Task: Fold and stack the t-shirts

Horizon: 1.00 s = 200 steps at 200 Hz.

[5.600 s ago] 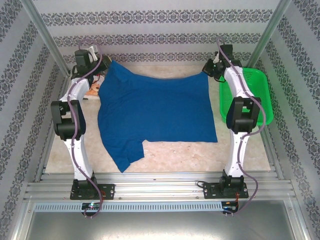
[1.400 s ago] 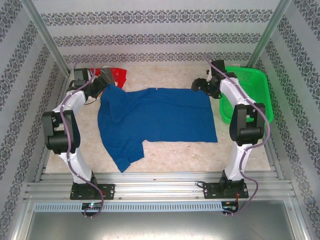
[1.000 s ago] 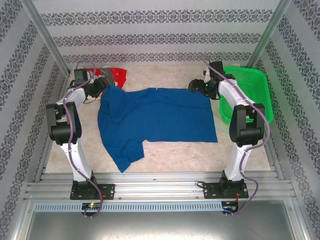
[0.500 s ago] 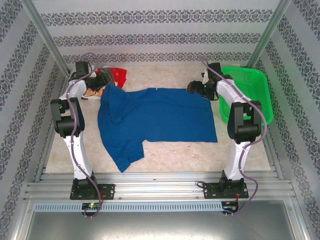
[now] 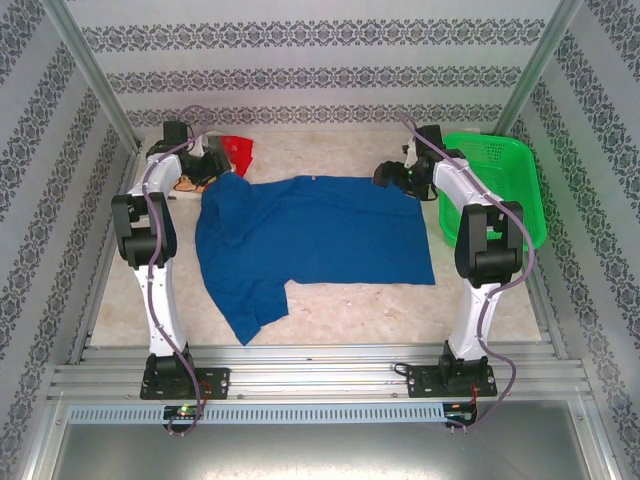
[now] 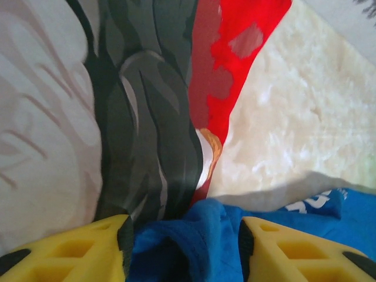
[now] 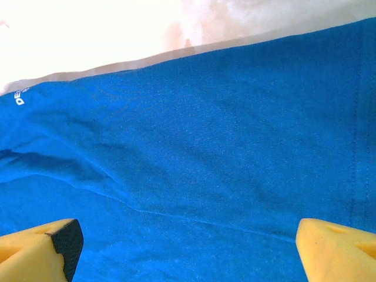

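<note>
The royal-blue t-shirt (image 5: pixel 320 230) lies spread on the table, its far part folded over and one sleeve trailing toward the near left. My left gripper (image 5: pixel 212 170) is at its far-left corner. In the left wrist view a bunch of blue cloth (image 6: pixel 188 241) fills the gap of the left gripper (image 6: pixel 183 249), whose jaws stand apart. The red t-shirt (image 5: pixel 237 150) lies crumpled just beyond, and its red cloth (image 6: pixel 235 59) is also in the wrist view. My right gripper (image 5: pixel 385 175) hovers open over the far-right corner, with flat blue cloth (image 7: pixel 194 147) under the right gripper (image 7: pixel 188 247).
A green mesh basket (image 5: pixel 520 180) stands at the far right, beside the right arm. A dark grey patterned cloth (image 6: pixel 147 117) lies left of the red one. Bare marble tabletop (image 5: pixel 350 305) runs along the near side. Patterned walls close in the back and sides.
The shirt's far part was folded down, uncovering the red one. In the last second the left gripper shifted right onto the blue corner, its jaws narrowing. The right gripper hardly moved.
</note>
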{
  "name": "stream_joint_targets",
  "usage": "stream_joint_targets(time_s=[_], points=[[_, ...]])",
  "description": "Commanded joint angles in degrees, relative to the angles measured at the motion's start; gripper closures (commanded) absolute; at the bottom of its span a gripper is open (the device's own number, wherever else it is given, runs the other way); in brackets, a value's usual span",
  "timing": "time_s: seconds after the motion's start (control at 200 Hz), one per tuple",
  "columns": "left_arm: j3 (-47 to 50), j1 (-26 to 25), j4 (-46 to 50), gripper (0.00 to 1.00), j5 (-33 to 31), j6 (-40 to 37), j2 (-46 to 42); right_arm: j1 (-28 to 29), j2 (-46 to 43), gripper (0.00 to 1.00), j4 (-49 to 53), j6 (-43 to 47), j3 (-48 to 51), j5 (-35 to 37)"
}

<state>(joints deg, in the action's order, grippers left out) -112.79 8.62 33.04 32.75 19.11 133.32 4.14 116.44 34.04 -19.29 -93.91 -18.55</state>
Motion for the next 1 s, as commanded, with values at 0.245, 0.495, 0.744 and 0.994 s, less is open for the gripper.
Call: stream_joint_targets(time_s=[0.245, 0.495, 0.744, 0.994], points=[[-8.9, 0.2, 5.0, 1.0, -3.3, -1.9, 0.4, 0.4, -1.1, 0.07, 0.6, 0.0, -1.0, -0.4], [-11.7, 1.3, 1.6, 1.0, -5.2, 0.3, 1.1, 0.6, -0.7, 0.06, 0.3, -0.5, -1.0, -0.5], [-17.6, 2.5, 3.4, 1.0, -4.1, 0.7, 5.7, 0.6, -0.4, 0.06, 0.9, -0.5, -1.5, -0.6], [-18.5, 3.2, 0.1, 0.36, -2.7, 7.2, 4.0, 1.0, -0.1, 0.06, 1.0, -0.8, -2.2, -1.1]])
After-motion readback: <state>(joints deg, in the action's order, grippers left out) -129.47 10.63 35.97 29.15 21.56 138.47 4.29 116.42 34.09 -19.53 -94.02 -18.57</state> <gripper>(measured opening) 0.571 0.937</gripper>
